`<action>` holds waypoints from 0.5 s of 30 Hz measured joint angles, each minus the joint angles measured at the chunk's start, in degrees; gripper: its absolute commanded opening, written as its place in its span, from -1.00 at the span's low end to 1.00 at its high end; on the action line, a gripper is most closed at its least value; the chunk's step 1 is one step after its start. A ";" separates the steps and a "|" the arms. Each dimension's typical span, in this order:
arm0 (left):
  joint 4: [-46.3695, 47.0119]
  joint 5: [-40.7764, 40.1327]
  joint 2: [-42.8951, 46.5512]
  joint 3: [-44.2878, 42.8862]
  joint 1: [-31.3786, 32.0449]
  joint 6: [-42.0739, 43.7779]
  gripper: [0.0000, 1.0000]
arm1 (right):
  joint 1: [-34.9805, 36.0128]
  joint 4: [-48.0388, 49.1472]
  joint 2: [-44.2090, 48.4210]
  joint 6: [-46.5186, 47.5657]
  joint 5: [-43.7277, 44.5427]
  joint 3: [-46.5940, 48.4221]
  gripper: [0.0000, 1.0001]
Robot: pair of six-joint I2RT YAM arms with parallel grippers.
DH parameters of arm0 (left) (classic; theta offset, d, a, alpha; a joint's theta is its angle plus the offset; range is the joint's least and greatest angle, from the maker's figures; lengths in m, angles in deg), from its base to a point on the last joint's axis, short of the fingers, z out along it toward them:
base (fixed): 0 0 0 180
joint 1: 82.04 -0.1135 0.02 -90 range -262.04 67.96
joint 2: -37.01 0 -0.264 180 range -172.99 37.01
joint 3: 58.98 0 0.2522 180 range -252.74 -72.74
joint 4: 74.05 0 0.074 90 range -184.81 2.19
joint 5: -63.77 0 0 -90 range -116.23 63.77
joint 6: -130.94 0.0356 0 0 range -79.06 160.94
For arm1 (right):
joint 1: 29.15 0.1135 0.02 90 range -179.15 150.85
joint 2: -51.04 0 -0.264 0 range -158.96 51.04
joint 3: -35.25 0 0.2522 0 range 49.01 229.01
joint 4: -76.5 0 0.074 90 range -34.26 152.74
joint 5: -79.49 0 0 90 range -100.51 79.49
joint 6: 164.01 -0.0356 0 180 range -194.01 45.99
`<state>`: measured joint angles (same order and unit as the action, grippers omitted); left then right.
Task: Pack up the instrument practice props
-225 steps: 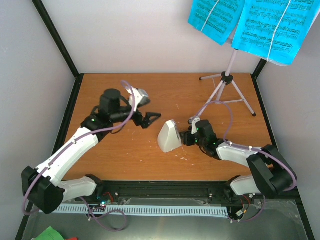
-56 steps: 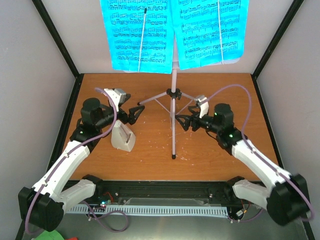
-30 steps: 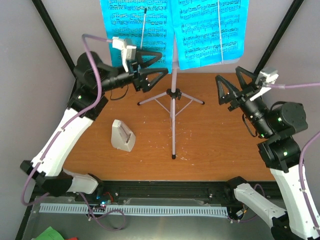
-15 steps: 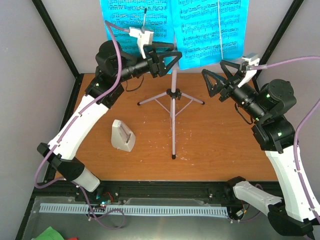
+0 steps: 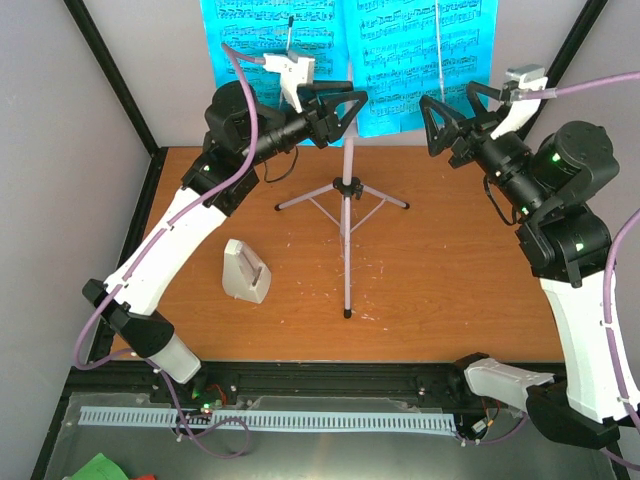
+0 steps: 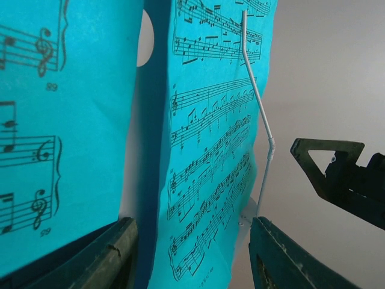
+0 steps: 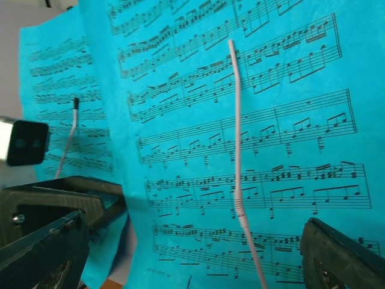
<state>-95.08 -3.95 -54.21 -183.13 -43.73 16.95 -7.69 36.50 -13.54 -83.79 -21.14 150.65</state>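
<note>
Now the left tool [image 6: 191, 244], jaws apart and released, straddles the cyan sheet-music pages [image 6: 204, 150] rising toward twelve o'clock; right tool [image 7: 192, 253] released too.

Thin matt cyan paper sheet-music pages [image 5: 410, 60], smooth pale stand [image 5: 346, 250], scuffed wood-look table [image 5: 450, 280], white plastic metronome [image 5: 245, 272].

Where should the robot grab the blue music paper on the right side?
Probably the lower outer corner of the right cyan sheet-music page, coming from the right with the right pincer. The thin sheet hangs flat and upright, a thin white wire arm pins its middle, and that edge looks free for a finger behind.
</note>
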 measured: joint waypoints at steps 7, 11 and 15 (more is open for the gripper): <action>0.02 -1.20 -0.07 0.13 0.09 0.44 -0.01 | 0.00 -1.29 -3.26 0.57 1.68 2.14 0.87; 0.59 -1.29 -0.26 0.13 0.09 0.57 -0.10 | 0.00 -1.36 -4.81 0.85 2.32 2.67 0.83; 1.79 -0.76 -1.55 -0.63 0.09 0.57 -0.15 | 0.00 -0.98 -5.68 1.14 2.54 3.10 0.74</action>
<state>-93.29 -4.71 -55.76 -183.76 -43.65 17.52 -7.69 35.52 -19.22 -82.66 -18.61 153.76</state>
